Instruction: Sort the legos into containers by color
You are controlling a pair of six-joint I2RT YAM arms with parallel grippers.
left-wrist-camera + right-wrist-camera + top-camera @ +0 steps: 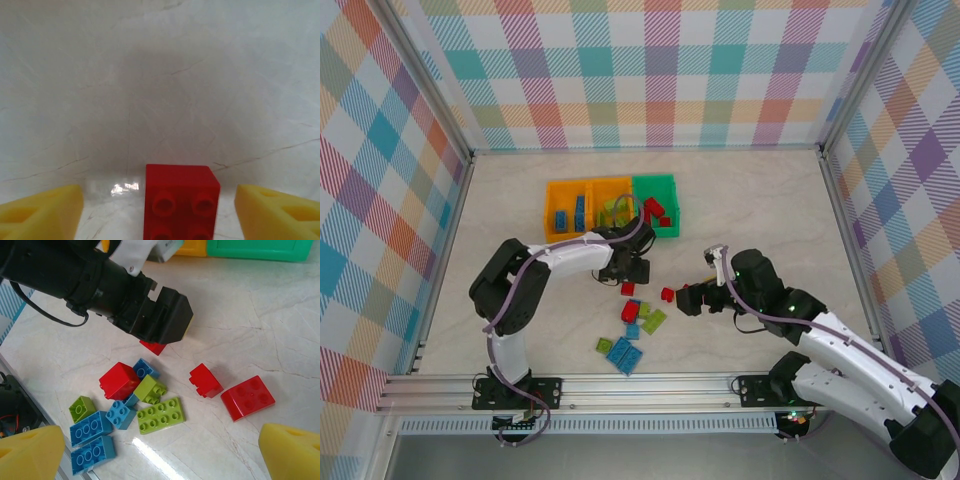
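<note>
The left gripper (160, 212) is open. Its yellow fingertips (42, 210) stand on either side of a red lego (181, 200) on the table, with a gap on each side. From above, this gripper (628, 272) hangs over that red lego (628, 289), just in front of the containers: two orange bins (548, 210) (601, 186) and a green bin (672, 205). The right gripper (160, 455) is open and holds nothing. It hovers near a pile of blue, lime and red legos (150, 389), a small red lego (205, 380) and another red lego (248, 397).
The left arm's black wrist (150, 315) reaches over the table just beyond the pile (635, 325). Blue legos lie in the left orange bin, lime ones in the middle bin and red ones in the green bin. Checked walls enclose the table; a metal rail (620, 385) runs along the near edge.
</note>
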